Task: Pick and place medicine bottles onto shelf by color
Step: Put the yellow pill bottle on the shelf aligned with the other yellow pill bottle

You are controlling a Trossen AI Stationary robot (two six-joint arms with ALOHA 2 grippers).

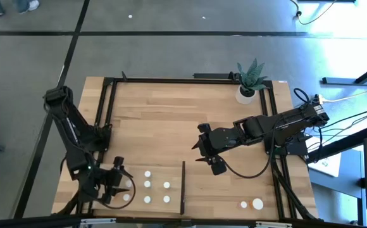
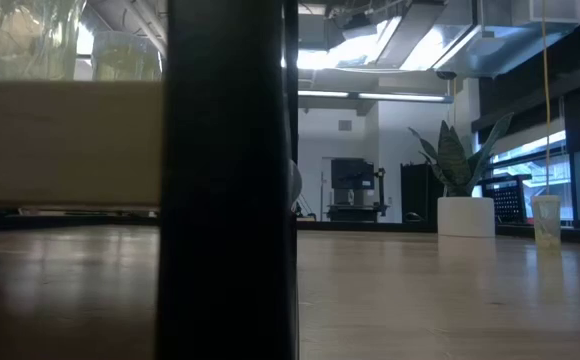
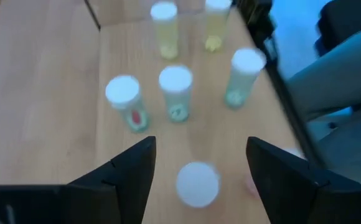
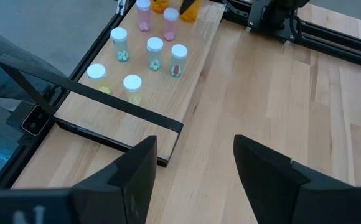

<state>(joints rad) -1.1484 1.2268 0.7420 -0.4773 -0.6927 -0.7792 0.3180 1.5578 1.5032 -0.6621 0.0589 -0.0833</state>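
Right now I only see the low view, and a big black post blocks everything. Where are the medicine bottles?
Observer: Most medicine bottles stand on the shelf, white caps up, left of its black strip.
Operator: Is my left claw holding one?
Observer: No. The left claw is open, and one white-capped bottle stands between its fingers without touching them.
Operator: Any more to fetch?
Observer: Two bottles stand on the table near its front right corner, off the shelf.

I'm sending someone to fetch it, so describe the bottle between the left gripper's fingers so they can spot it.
Find the pale wood shelf at the table's near edge. At its end farthest from the black strip, the left gripper hangs open over one white-capped bottle. It stands apart from the cluster of bottles beyond it.
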